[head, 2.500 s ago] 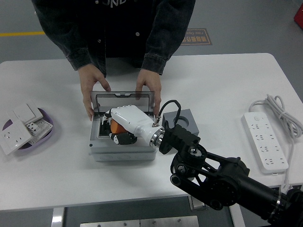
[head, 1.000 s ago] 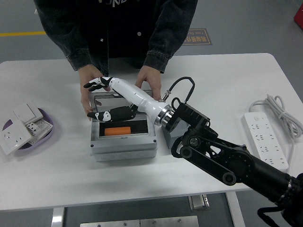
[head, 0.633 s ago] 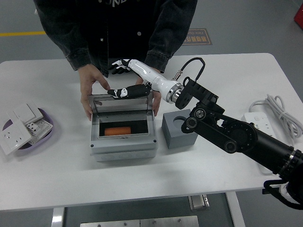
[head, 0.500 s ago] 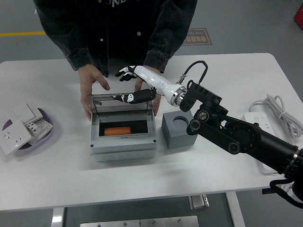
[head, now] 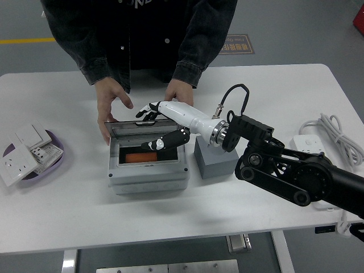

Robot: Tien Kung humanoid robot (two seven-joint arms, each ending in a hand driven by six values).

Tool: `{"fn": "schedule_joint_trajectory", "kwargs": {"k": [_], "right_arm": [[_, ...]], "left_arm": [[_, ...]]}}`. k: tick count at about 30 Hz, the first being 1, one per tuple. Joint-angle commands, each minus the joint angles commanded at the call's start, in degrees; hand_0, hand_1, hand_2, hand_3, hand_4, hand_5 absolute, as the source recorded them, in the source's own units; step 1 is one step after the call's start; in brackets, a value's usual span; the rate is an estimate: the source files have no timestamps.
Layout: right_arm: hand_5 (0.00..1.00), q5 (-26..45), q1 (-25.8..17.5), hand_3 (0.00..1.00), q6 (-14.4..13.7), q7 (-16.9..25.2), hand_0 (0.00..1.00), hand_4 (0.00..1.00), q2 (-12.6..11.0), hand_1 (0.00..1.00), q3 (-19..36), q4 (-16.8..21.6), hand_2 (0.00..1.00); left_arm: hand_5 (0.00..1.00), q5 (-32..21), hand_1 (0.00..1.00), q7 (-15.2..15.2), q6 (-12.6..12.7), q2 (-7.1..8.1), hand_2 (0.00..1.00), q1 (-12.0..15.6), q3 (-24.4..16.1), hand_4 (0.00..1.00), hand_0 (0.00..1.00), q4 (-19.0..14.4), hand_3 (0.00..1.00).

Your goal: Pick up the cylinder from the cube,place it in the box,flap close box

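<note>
The fingers (head: 149, 111) of the right hand (head: 162, 128) were spread and held nothing: the upper ones lay on the far edge of the lid (head: 145, 128), and the dark thumb reached over the box's open top. The lid stood half lowered over the box (head: 149, 170), tilted toward the robot. Through the open top the orange cylinder (head: 136, 156) showed lying flat inside the box, so the placing looked done and only the closing remained. The grey cube (head: 211, 162) sat just to the right of the box, touching or nearly touching it, partly hidden by the robot's wrist.

A person at the far side had both hands near the box: one hand (head: 110, 108) rested at its far left corner, the other hand (head: 180, 92) just behind the lid. Whether they steadied the box could not be told.

To close it well, the hand would probably need to press the lid's free edge down and toward the robot, following the hinge's arc, with the fingers kept flat on top and not hooked under the rim. The thumb would likely have to clear the gap before the lid met the frame. A steady push at the middle of the edge seemed wiser than one at a corner, which might twist the lid. The left hand was out of view.

At the counter's (head: 273, 91) left stood a tray (head: 57, 165) of switch plates, at its right a power strip (head: 318, 170).
</note>
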Motion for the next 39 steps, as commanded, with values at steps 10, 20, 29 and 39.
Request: {"fn": "schedule_joint_trajectory", "kwargs": {"k": [10,20,29,39], "right_arm": [[0.385,3.26,-3.08,0.744,-1.09,0.42,0.741,0.852,-1.69,0.657,-2.47,3.24,0.704],[0.407,2.29,-9.95,0.727,-1.60,1.77,0.705,0.801,-3.91,0.654,7.53,5.51,0.705],[0.404,4.09,-23.97,0.725,-1.98,7.86,0.703,0.793,-1.04,0.648,26.70,9.65,0.704],[0.414,16.72,-38.49,0.707,-0.90,14.15,0.679,0.806,3.96,0.642,48.78,5.05,0.696]], "left_arm": [[0.316,-0.72,0.669,-0.32,0.05,0.05,0.656,0.23,0.52,0.750,0.636,0.00,0.700],[0.316,-0.07,0.668,-0.12,0.09,0.07,0.657,0.21,-0.31,0.750,0.637,0.00,0.700],[0.316,0.01,0.669,0.17,0.11,-0.48,0.657,0.59,-0.64,0.751,0.637,0.00,0.700],[0.316,0.52,0.669,0.46,0.09,-0.36,0.656,0.31,-1.07,0.750,0.637,0.00,0.699]]}}
